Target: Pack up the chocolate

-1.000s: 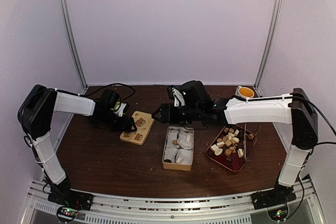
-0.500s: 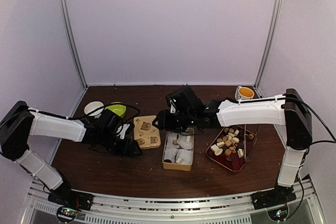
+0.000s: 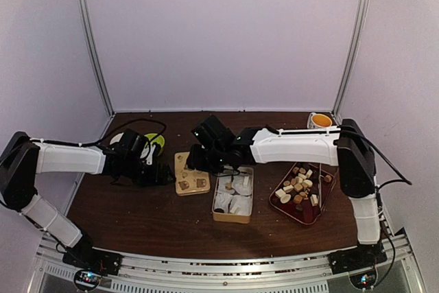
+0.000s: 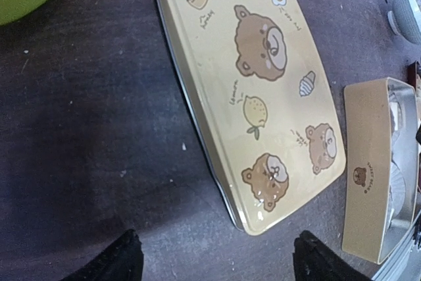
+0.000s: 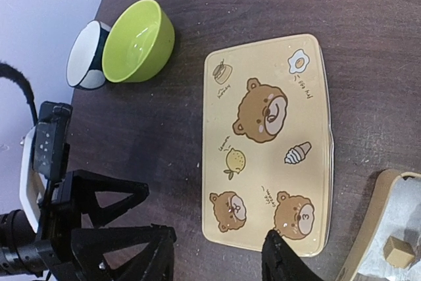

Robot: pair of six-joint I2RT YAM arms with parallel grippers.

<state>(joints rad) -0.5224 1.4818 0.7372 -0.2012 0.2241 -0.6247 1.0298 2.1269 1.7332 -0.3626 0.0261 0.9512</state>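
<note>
Showing the chocolate (image 3: 300,186) heaped in the red tray (image 3: 306,214) toward the table's right edge, with white, tan and dark pieces touching one another. Counting only a few pieces in the open tin (image 3: 230,218) near the middle of the front edge, among them one tan cube (image 5: 398,252) sitting on a white paper liner (image 3: 240,186).

Judging the pieces light, hard and smooth, and likely to slip or chip under a hard pinch. Advising a gentle hold across two flat opposite faces of a cube, or across the widest part of a round piece. Favouring a loose piece at the heap's rim over the crowded middle.

Finding the bear-printed lid (image 4: 256,90) flat on the table just left of the tin and apart from it. Holding the left claw (image 4: 217,264) wide and empty just beside the lid, fingertips well apart. Hanging the right claw (image 5: 220,258) low over one end of the lid, jaws partly parted with nothing between them, well apart from the tray.

Placing a green bowl (image 3: 153,143) beyond the left claw toward the table's back left, and a cup (image 3: 320,121) with an orange inside at the back right corner.
</note>
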